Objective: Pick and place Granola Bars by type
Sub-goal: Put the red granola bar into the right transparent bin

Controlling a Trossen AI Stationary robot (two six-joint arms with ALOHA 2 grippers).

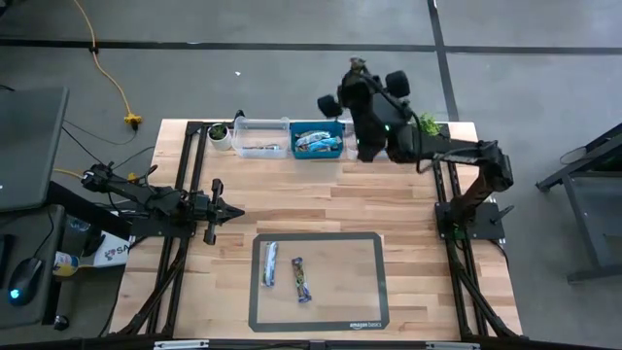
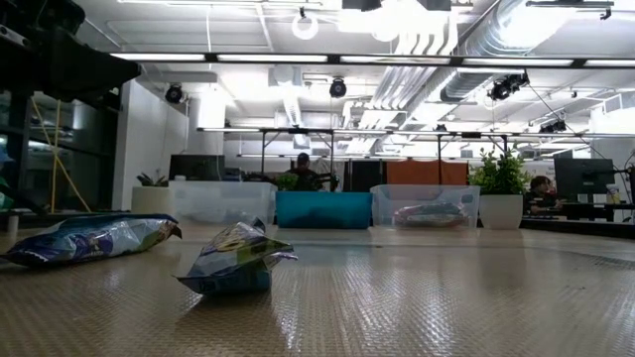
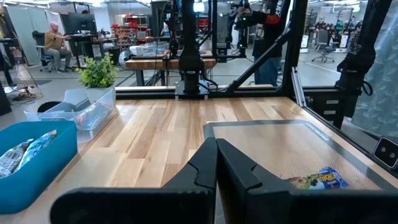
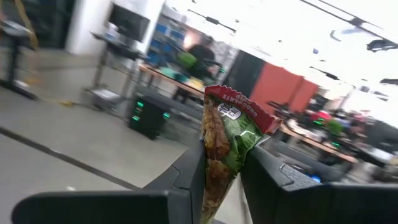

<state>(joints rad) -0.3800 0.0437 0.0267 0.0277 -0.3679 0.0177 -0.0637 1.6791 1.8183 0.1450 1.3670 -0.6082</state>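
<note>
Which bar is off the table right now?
The green-and-red wrapped bar, shut in the right gripper and held up in the air near the bins. The two bars on the mat, the pale one and the darker one, lie flat.

Most of the wooden table (image 1: 321,199) is bare, so there's loads of room to move through the middle. On the near side the mat (image 1: 318,281) only carries two bars (image 1: 271,263) (image 1: 302,279) on its left half; its right half is free. The far edge is the crowded bit: small plant (image 1: 220,131), clear bin (image 1: 260,137), blue bin (image 1: 318,140) in a row, with the right arm (image 1: 389,122) raised just beside them. The left arm (image 1: 160,201) blocks the left edge.
</note>
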